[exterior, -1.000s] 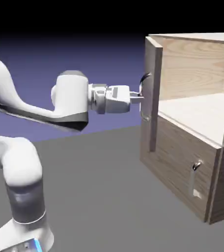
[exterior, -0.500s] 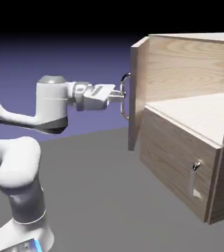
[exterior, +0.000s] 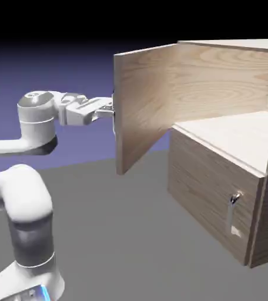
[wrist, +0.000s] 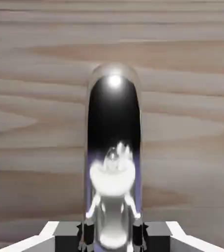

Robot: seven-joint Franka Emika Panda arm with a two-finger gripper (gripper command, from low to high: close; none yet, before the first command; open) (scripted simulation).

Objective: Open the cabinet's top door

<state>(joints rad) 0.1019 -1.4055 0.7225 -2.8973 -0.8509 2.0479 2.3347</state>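
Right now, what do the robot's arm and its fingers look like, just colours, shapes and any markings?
The arm is glossy white, built of thick rounded segments, with a grey band around the lower upright link and a small blue patch near its base. The wrist ends in a drum-shaped white housing with a grey cap, then a narrower white hand. The gripper carries two small grey fingers. No cables or lettering show.

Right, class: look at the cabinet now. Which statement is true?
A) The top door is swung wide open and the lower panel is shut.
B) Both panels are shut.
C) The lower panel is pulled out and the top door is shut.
A: the top door stands swung out, baring the cabinet's pale interior, while the lower panel sits flush.
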